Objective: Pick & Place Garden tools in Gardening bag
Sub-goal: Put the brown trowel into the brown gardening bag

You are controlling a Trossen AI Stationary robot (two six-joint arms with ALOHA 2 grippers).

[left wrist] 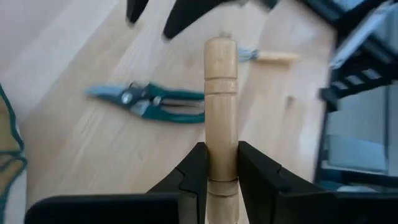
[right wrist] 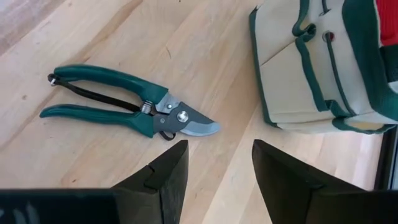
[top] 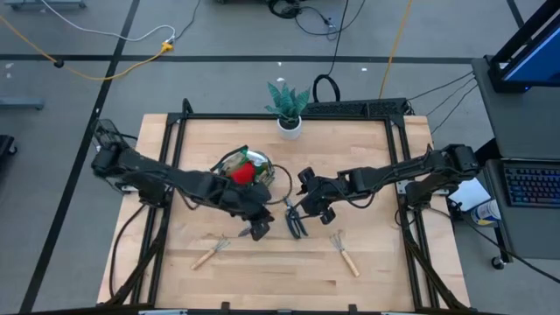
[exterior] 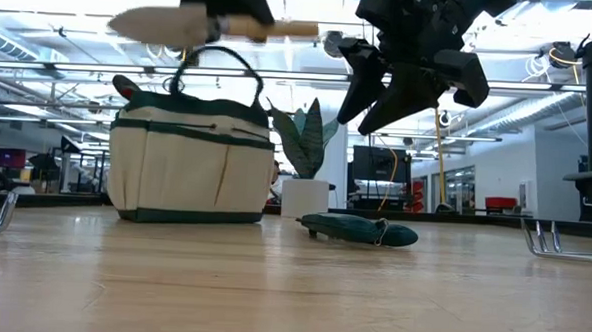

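Left wrist view shows left end effector [left wrist: 221,171] clenched on wooden handle of a trowel [left wrist: 221,93], held up off the counter [top: 280,271] just beside the gardening bag [top: 249,168]. Right end effector [right wrist: 217,168] hangs released over the green-handled pruning shears [right wrist: 124,109], which lie flat on counter beside bag; two rakes [top: 213,252] [top: 344,254] lie nearer the front edge

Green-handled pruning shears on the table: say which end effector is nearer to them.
Right. The open right end effector hovers just above the green-handled pruning shears; the left end effector, holding a wooden-handled trowel, is farther off.
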